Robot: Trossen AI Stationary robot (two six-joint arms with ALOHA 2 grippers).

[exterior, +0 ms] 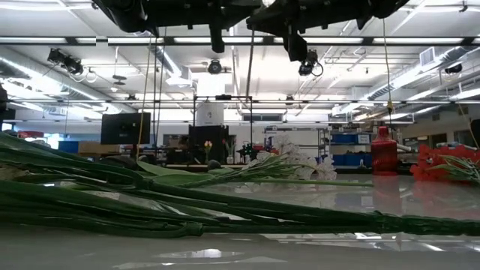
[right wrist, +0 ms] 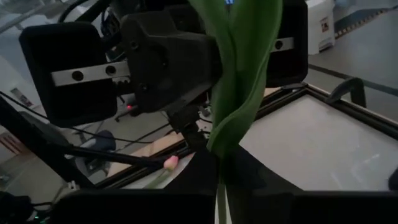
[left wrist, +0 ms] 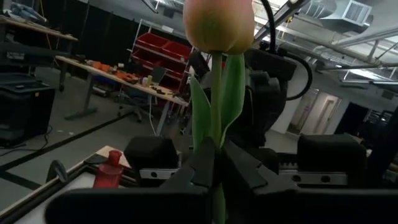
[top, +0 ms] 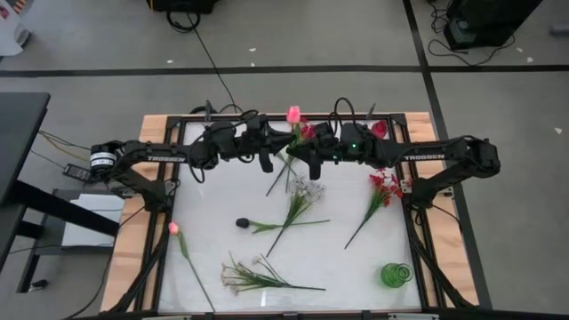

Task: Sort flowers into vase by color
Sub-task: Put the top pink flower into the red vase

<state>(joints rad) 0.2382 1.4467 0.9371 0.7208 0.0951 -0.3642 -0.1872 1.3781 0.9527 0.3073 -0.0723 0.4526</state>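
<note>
Both grippers meet high over the table's far middle, face to face on one pink tulip (top: 293, 114). The left gripper (left wrist: 217, 163) clamps the stem, bud above its fingers; the right gripper (right wrist: 219, 163) pinches the same stem lower down. Stem runs upright between them, both arms equally near. The green vase (top: 396, 275) sits near right, well apart. On the table: one pink, two white sprays, one dark bud, one red spray; more red by the far edge

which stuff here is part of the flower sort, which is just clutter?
Job:
pink tulip, held by both the left gripper and right gripper
second pink tulip
white sprays
red spray
dark bud
green vase

Clutter:
floor cables
</note>
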